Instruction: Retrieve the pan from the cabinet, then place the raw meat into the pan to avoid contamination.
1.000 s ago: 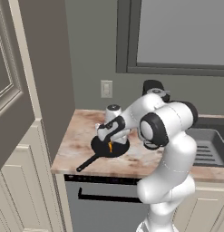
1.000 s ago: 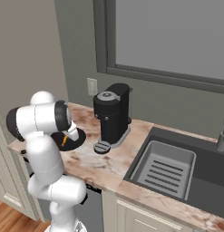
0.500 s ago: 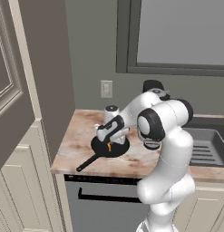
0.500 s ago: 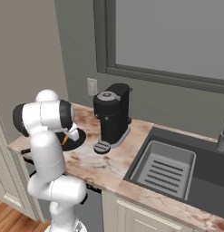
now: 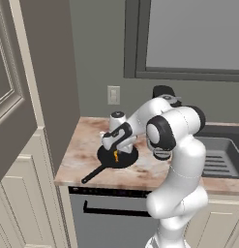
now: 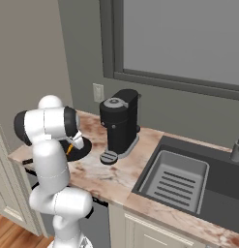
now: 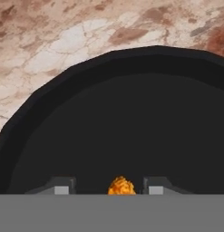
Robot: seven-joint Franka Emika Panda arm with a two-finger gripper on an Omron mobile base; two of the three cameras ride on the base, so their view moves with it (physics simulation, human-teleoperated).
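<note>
Raw meat [image 7: 121, 186], a small orange piece, was seen between the two fingertips [image 7: 61, 186] of the gripper [image 5: 115, 155], directly over the dark floor of the pan [image 7: 131, 131]; whether the fingers actually pressed on it could not be told, since a gap showed on either side. The pan [image 5: 117, 158] was set on the marbled counter [image 5: 87, 160], its long handle pointing toward the counter's front edge. A black coffee machine [image 6: 120, 127] stood just beside the pan, with the sink [image 6: 174, 180] farther along. The cabinet [image 5: 14, 97] door was swung open at the left.
</note>
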